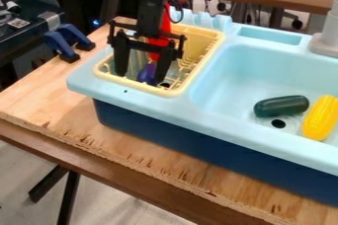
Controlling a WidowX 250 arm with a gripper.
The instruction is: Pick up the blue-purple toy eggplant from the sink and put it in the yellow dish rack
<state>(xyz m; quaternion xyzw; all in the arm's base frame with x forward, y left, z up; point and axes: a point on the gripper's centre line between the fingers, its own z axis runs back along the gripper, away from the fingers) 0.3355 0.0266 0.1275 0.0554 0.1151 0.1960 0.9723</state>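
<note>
The dark-purple rounded toy point(147, 73) lies in the pale-yellow plastic dish rack point(206, 57), upper left of the frame. Over it the black jaws point(140, 75) stand wide apart, released; contact with it can't be told. Right of frame, the light-blue sink point(228, 78) holds a dark-green cylindrical toy point(282, 106) and yellow toy corn point(320, 118).

Eggplant point(146, 73): purple, smooth, rounded at the lower end; partly hidden, full outline not verifiable. Position: inside the yellow rack point(135, 85), near its front wall. Pose: lengthwise toward that wall; contact with the wall cannot be confirmed.
</note>
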